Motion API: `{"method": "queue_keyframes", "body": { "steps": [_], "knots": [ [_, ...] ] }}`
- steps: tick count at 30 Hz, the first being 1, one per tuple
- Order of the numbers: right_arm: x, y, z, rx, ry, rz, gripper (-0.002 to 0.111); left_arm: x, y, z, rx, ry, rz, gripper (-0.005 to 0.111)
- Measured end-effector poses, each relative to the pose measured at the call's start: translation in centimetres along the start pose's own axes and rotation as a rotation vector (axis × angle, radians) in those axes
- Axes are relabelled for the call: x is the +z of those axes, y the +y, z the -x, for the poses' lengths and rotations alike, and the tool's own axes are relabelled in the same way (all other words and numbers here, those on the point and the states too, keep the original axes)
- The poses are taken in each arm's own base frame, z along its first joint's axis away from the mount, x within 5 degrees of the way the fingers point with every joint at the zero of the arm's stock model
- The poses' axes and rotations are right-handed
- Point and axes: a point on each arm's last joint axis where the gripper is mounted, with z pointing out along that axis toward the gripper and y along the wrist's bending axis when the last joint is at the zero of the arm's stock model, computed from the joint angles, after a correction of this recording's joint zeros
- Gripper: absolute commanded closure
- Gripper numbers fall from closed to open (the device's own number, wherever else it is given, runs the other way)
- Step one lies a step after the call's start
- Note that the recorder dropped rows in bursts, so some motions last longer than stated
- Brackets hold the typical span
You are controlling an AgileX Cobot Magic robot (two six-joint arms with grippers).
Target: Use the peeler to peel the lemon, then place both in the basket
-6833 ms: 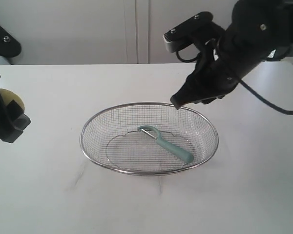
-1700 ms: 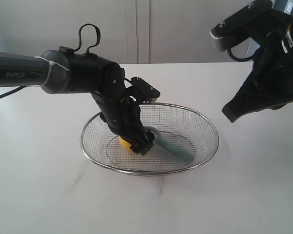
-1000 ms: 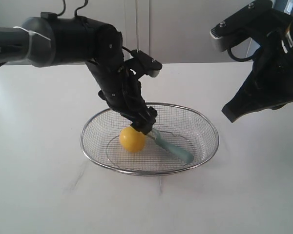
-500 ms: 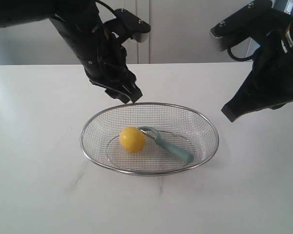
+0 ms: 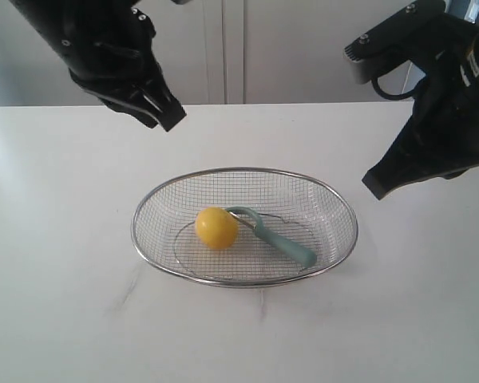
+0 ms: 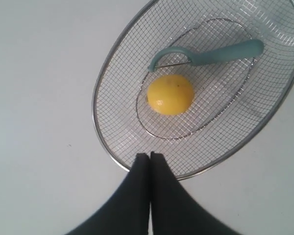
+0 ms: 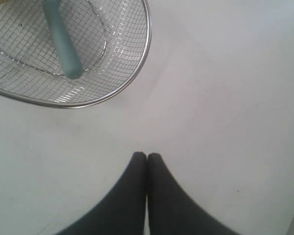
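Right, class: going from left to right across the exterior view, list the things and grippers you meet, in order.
left gripper → lemon → peeler → right gripper. The basket is left out, since it spans both the lemon and the peeler.

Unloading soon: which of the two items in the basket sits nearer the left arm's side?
The round yellow lemon; the teal peeler lies beside it, stretching toward the right arm's side.

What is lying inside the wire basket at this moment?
Inside the basket lie the lemon and the peeler, its blade head next to the lemon. Only the mesh under them is covered; nothing else shows.
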Motion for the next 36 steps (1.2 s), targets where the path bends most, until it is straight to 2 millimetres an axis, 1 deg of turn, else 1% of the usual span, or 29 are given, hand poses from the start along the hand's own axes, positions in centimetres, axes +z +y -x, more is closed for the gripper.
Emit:
{"method": "queue_keyframes", "body": {
  "steps": [4, 9, 12, 15, 20, 24, 28, 30, 32, 36],
  "knots": [
    [0.0, 0.0, 0.0, 0.0, 0.0, 0.0, 0.108, -2.1, -0.3, -1.6, -0.01, -0.021, 0.007, 0.107],
    [0.0, 0.0, 0.0, 0.0, -0.004, 0.0, 0.108, -4.1, -1.1, -5.2, -0.037, -0.025, 0.01, 0.107],
    [0.0, 0.0, 0.2, 0.0, -0.023, 0.0, 0.108, -4.9, -1.5, -7.8, -0.075, -0.037, 0.033, 0.107],
    [0.0, 0.0, 0.4, 0.001, -0.048, 0.002, 0.108, -6.2, -1.7, -10.4, -0.124, -0.067, 0.075, 0.107],
    [0.0, 0.0, 0.7, 0.002, -0.073, 0.004, 0.108, -9.2, -2.4, -15.3, -0.217, -0.176, 0.12, 0.107],
    [0.0, 0.0, 0.7, 0.002, -0.075, 0.004, 0.108, -11.0, -3.3, -19.4, -0.275, -0.267, 0.127, 0.107],
    [0.0, 0.0, 0.7, 0.002, -0.078, 0.004, 0.108, -12.5, -4.1, -22.8, -0.295, -0.368, 0.139, 0.107],
    [0.0, 0.0, 0.7, 0.002, -0.078, 0.004, 0.108, -12.9, -4.3, -24.0, -0.299, -0.397, 0.142, 0.107],
    [0.0, 0.0, 0.7, 0.002, -0.078, 0.004, 0.108, -13.2, -4.5, -24.7, -0.303, -0.419, 0.143, 0.107],
    [0.0, 0.0, 0.7, 0.002, -0.08, 0.004, 0.108, -13.6, -4.6, -25.2, -0.305, -0.446, 0.146, 0.107]
  ]
}}
